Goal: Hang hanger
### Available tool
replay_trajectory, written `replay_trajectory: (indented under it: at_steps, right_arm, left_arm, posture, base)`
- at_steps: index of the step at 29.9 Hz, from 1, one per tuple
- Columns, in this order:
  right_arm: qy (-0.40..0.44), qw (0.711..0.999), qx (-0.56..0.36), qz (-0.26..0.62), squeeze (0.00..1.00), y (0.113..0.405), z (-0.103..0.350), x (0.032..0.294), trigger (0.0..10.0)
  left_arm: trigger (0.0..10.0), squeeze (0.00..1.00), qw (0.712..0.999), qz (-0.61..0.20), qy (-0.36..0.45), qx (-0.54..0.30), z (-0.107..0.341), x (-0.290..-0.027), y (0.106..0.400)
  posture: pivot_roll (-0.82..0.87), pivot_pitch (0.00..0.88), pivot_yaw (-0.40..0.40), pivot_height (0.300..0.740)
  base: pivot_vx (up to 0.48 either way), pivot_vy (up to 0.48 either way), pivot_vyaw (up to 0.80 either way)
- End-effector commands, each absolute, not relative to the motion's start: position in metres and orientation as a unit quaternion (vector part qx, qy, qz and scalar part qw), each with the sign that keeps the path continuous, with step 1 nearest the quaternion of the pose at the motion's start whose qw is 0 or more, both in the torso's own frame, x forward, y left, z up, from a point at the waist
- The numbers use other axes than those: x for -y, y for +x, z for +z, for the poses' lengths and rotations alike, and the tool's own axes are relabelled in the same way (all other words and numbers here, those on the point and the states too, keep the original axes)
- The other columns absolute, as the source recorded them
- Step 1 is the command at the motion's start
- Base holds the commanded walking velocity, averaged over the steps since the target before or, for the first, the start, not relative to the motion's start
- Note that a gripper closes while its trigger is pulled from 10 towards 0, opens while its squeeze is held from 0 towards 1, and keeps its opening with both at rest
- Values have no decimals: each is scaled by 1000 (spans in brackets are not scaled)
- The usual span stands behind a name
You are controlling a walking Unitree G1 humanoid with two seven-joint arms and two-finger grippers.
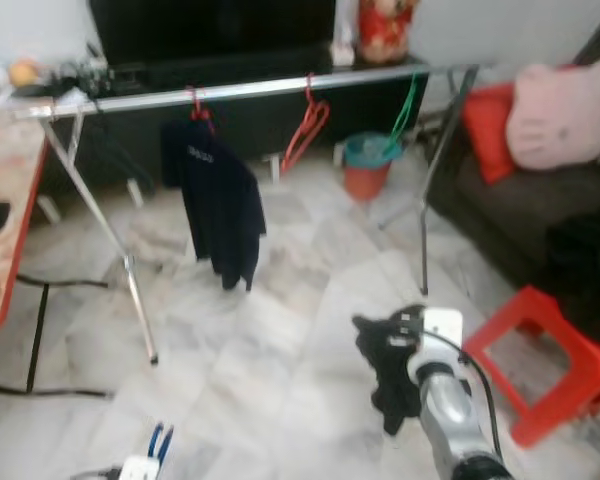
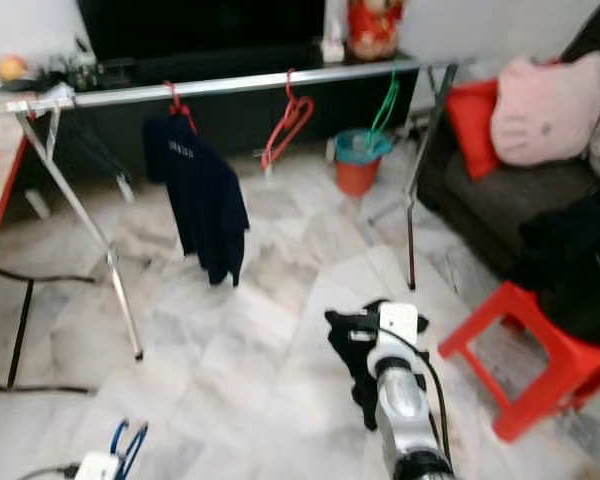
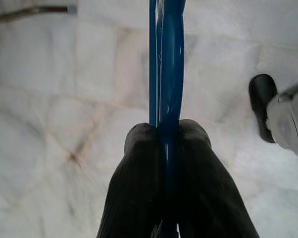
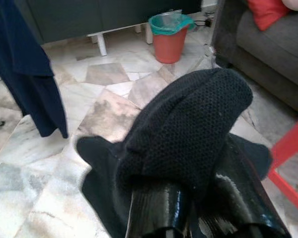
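Left wrist view shows the left tool [image 3: 166, 144] clenched on a blue hanger [image 3: 168, 59], low over the floor. The right tool [image 4: 188, 163] grasps a black cloth [image 4: 188, 124]. Carrying is in hand; next, lift toward the rail [image 1: 250, 92], between hung hangers.

both head eyes look down at one clothes rail [image 1: 250, 90] (shared), wrist cameras close along each tool.

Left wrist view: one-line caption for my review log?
Left gripper fingers shut on a blue hanger above marble floor.
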State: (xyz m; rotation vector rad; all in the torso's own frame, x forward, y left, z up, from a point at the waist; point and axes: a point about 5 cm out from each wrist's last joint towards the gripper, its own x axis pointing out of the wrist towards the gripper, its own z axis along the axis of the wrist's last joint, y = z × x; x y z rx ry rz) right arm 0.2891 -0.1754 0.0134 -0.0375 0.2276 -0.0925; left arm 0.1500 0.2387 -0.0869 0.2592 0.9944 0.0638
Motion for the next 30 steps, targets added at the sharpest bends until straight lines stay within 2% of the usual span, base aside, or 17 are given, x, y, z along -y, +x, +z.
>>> replay_trajectory:
  at_steps: [1, 24, 30]
  right_arm:
    - [-39, 994, -95, -39, 0, 293, 21, 178, 10000]
    - [-42, 993, -106, -19, 0, 288, 15, 170, 10000]
    - [-42, 994, -102, -26, 0, 286, 15, 170, 10000]
  left_arm:
    - [10000, 0, 864, 33, 119, -488, -90, -237, 143]
    - [10000, 0, 846, 63, 113, -517, -92, -255, 125]
    - [10000, 0, 848, 62, 111, -515, -92, -254, 126]
  posture:
    - [3, 0, 7, 740]
    - [28, 0, -9, 740]
    - [28, 0, -9, 740]
  base:
    - [0, 334, 800]
    - [0, 312, 800]
    - [0, 0, 800]
